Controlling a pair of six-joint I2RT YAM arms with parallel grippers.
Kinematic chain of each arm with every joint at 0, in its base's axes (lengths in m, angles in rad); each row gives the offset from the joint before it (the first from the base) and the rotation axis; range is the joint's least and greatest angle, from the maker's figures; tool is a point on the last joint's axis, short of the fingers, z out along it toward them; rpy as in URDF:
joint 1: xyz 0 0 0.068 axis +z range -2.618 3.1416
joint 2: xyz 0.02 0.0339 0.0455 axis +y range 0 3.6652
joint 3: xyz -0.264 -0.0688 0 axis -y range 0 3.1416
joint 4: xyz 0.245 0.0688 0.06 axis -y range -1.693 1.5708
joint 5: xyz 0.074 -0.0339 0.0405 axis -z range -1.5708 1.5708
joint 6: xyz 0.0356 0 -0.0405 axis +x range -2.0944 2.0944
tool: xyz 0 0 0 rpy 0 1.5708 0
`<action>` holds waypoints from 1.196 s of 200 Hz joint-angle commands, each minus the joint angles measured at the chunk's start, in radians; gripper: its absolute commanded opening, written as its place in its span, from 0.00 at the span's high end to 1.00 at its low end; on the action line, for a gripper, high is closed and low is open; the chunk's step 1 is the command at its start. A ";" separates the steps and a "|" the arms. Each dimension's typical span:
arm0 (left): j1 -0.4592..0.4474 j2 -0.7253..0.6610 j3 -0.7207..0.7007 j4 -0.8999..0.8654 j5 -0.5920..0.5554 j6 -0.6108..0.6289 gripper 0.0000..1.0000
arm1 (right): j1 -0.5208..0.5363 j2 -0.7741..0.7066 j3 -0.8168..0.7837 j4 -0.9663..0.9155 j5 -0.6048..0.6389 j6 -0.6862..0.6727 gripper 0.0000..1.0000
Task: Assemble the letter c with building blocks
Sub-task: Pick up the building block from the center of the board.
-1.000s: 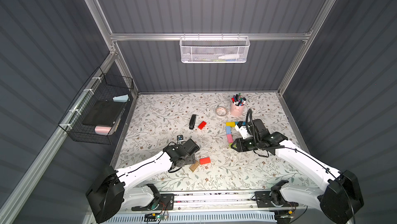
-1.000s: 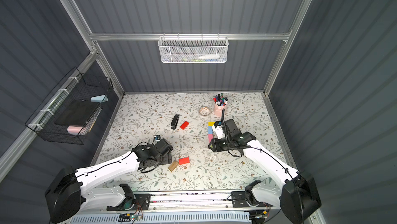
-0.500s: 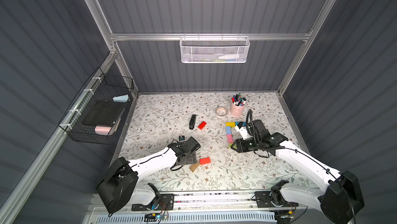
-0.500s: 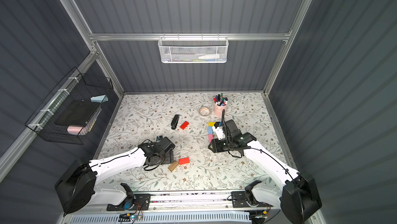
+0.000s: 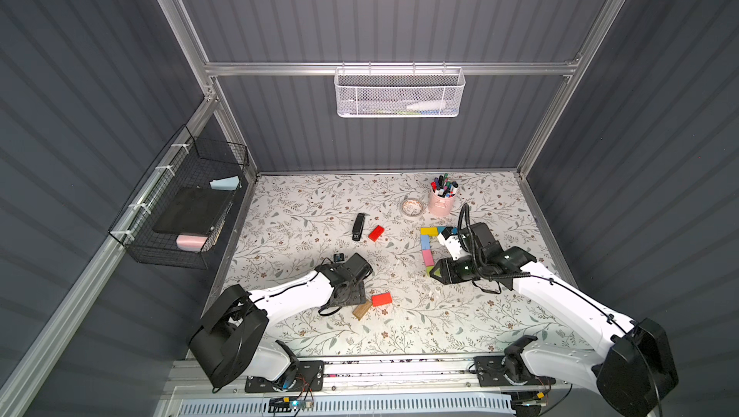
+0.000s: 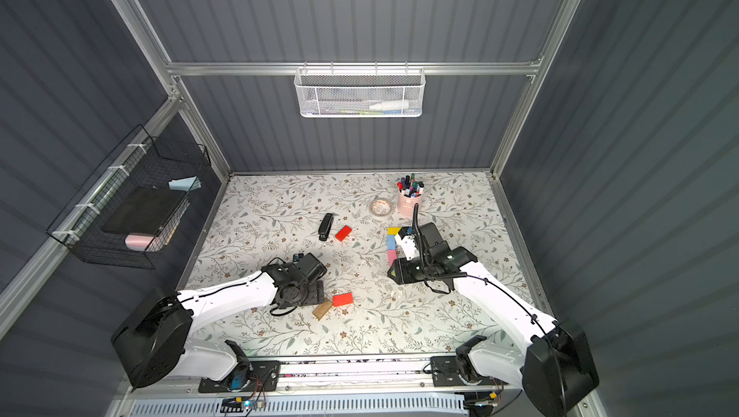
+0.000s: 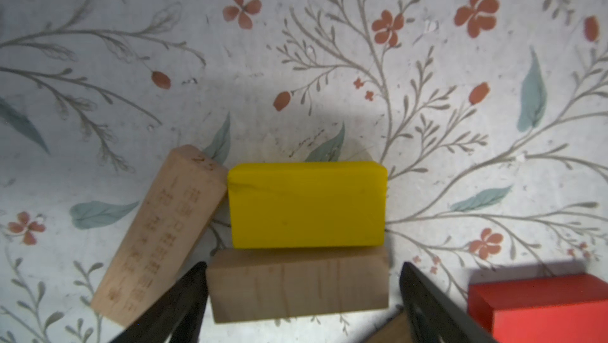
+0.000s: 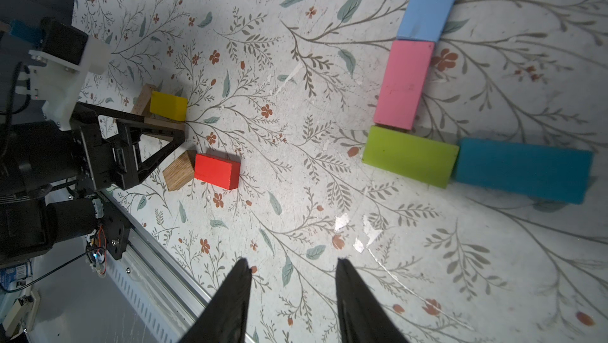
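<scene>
Low in the left wrist view, the left end effector (image 7: pixel 302 267), jaws apart, is bracketing the plain rectangular wooden block (image 7: pixel 297 292), whose long axis is running jaw to jaw on the floral surface (image 7: pixel 131 62), touching the yellow rectangular wooden block (image 7: pixel 307 205) beyond, while the farther right end effector (image 8: pixel 292 262) is hanging apart and empty.

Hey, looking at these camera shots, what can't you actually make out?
- Yellow block: hidden under the left arm in both top views.
- Green block and teal block: largely covered by the right arm in both top views.
- Red block: cut off by the left wrist view's edge.
- White basket: contents too small, behind mesh.
</scene>
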 commanded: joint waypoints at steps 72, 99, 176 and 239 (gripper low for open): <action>0.009 0.031 0.025 -0.024 0.019 0.042 0.30 | 0.003 -0.012 -0.006 -0.008 -0.007 -0.007 0.55; 0.008 -0.031 0.076 -0.065 0.023 0.044 0.30 | 0.003 -0.026 -0.021 0.031 -0.056 0.023 0.55; 0.024 -0.027 0.257 0.044 0.117 0.076 0.31 | 0.004 -0.134 -0.147 0.349 -0.105 0.270 0.44; 0.144 0.040 0.289 0.267 0.316 0.027 0.32 | 0.063 -0.130 -0.214 0.560 0.012 0.343 0.43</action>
